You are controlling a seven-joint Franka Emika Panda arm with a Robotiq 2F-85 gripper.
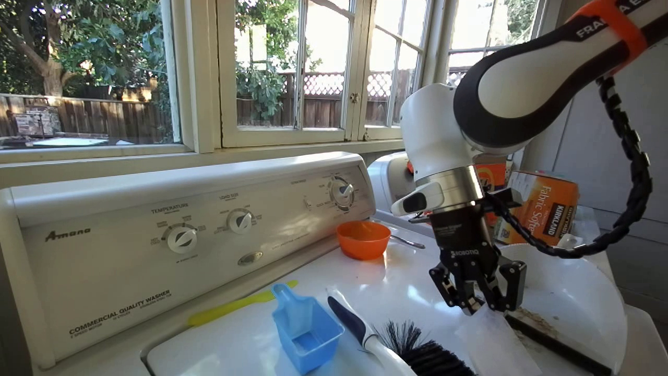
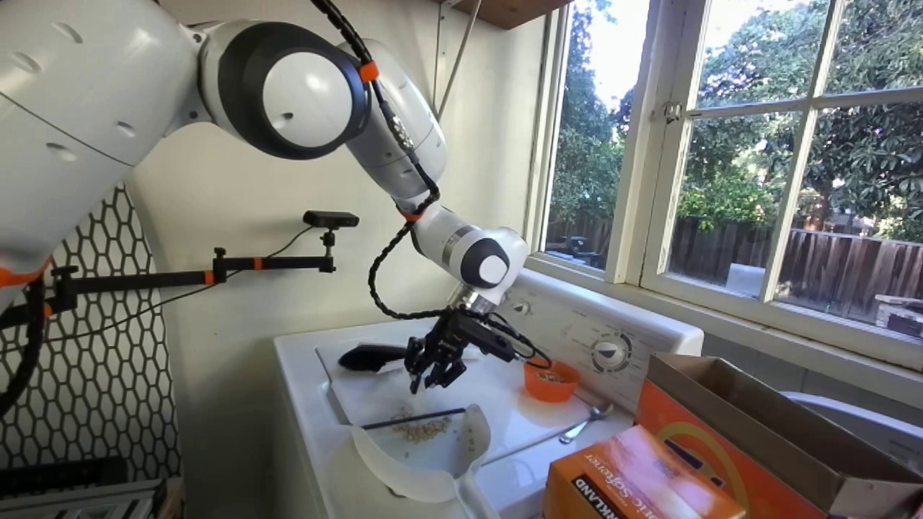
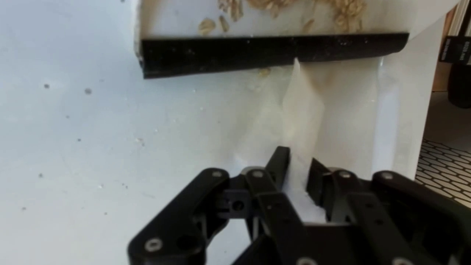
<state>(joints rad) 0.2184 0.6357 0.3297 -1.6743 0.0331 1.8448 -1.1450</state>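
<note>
My gripper [image 1: 490, 307] points down over the white washer top, its fingers closed round a thin, crumpled white sheet [image 1: 501, 344], perhaps paper or cloth. In the wrist view, the sheet [image 3: 302, 114] rises between the fingertips of the gripper [image 3: 298, 156] in a pointed fold, its tip overlapping the dustpan's black lip [image 3: 272, 53]. The white dustpan [image 1: 584, 282] lies beside the gripper. Oat-like flakes [image 2: 422, 430] are gathered inside it, near the lip. On the gripper's other side rests a brush [image 1: 436, 357] with black bristles. Where the sheet's lower end lies is partly hidden.
An orange bowl [image 1: 364, 243] stands by the control panel [image 1: 209, 235], near a metal spoon [image 2: 588, 424]. A blue scoop [image 1: 308, 334] and a yellow utensil [image 1: 235, 307] lie along the panel side. A fabric softener box [image 2: 634, 476] and a larger open box [image 2: 721, 447] stand beyond the dustpan.
</note>
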